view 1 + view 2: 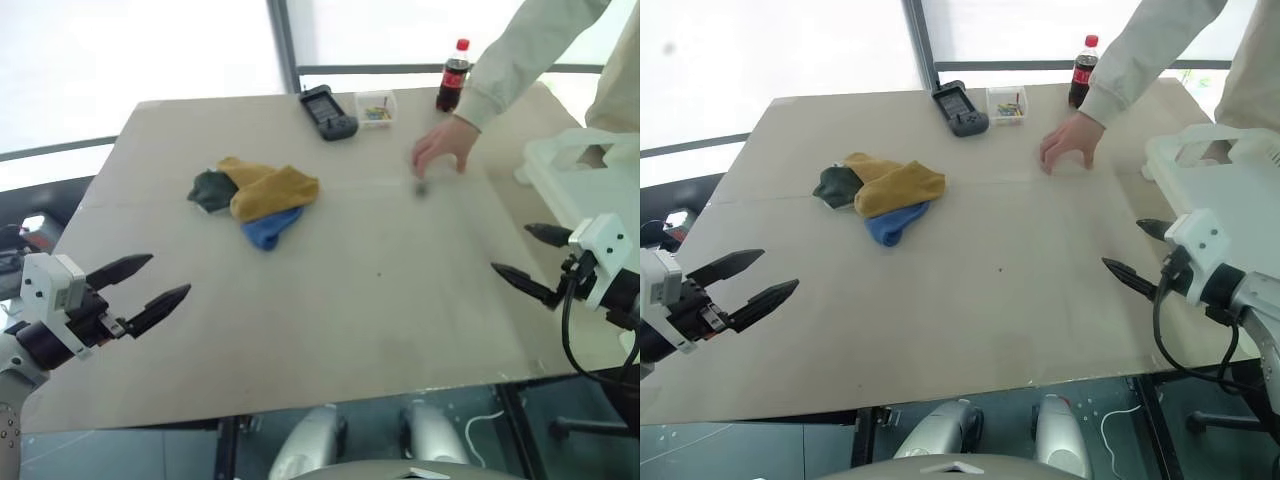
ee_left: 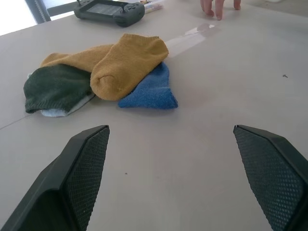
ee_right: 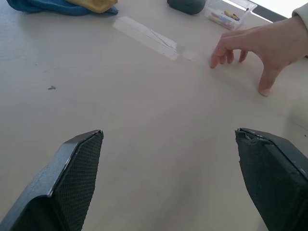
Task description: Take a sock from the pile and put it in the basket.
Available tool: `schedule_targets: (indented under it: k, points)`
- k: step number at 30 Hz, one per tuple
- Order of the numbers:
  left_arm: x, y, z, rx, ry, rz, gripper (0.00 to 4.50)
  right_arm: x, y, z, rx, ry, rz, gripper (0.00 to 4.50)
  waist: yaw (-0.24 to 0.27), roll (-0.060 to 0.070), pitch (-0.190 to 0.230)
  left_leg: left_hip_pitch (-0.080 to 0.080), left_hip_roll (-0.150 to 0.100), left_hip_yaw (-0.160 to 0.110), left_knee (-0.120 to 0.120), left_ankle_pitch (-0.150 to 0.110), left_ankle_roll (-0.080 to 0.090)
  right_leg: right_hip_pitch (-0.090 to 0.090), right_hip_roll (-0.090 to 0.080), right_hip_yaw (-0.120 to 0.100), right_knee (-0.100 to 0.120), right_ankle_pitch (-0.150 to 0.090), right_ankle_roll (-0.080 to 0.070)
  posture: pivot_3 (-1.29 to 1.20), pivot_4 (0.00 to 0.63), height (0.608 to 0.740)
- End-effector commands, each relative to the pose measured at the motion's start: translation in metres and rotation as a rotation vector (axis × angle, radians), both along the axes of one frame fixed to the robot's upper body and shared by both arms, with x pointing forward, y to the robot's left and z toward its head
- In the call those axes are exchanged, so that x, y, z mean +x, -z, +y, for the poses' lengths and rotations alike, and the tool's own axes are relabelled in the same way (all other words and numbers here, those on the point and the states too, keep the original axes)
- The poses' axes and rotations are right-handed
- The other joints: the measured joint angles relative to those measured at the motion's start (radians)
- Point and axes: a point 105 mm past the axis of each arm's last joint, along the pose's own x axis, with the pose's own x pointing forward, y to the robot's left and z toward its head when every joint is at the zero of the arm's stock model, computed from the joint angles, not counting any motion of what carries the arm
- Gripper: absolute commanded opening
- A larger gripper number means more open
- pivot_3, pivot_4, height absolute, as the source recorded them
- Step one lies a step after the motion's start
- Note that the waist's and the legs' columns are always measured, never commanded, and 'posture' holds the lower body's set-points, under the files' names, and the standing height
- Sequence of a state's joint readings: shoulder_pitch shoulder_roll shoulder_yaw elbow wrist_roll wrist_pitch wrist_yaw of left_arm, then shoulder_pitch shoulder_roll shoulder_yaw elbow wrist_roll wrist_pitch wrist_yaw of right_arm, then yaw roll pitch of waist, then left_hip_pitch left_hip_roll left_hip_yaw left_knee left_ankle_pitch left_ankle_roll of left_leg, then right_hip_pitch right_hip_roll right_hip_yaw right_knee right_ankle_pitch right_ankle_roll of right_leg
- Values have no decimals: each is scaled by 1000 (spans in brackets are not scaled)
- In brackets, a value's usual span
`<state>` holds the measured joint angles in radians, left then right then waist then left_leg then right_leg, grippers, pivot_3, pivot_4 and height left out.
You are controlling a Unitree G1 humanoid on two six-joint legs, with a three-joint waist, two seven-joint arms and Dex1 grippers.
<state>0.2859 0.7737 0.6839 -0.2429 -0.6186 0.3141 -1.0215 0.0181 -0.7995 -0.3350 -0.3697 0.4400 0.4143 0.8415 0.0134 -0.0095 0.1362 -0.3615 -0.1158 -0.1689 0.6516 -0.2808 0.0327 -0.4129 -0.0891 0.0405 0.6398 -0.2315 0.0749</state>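
The pile [image 1: 255, 195] of socks lies on the table's left-middle: a mustard yellow sock [image 2: 126, 65] on top, a bright blue one [image 2: 151, 91] under it and a dark green one [image 2: 55, 86] beside it. My left gripper [image 1: 168, 275] hovers open near the front left edge, pointing toward the pile and well short of it. On the other side, my right gripper [image 1: 510, 248] is open too, above the table's right edge, holding nothing. Just behind that gripper, off the right side of the table, stands the whitish basket [image 1: 1225, 175].
A person's hand [image 1: 445, 145] rests fingertips-down on the table at the back right, the sleeve reaching in from the corner. At the far edge stand a cola bottle [image 1: 453, 75], a dark handheld controller [image 1: 328, 110] and a small clear box [image 1: 377, 108]. A tape strip [image 3: 149, 37] crosses the tabletop.
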Motion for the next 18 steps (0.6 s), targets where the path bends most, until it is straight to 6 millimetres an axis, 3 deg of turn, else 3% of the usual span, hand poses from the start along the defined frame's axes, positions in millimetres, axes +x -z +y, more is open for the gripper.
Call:
schedule_targets:
  k: [1,18]
  points:
    - [1,-3,-3,3,10,-29,4396,-1,-14,-6,-17,18,-47,4500,0,0,0,0,0,0,0,0,0,0,0,0,0,0,0,0,150,740]
    - [11,-5,-19,-77,-5,-48,4396,3,-17,17,19,-42,-58,4500,1,0,4,0,0,0,0,0,0,0,0,0,-1,0,0,0,150,740]
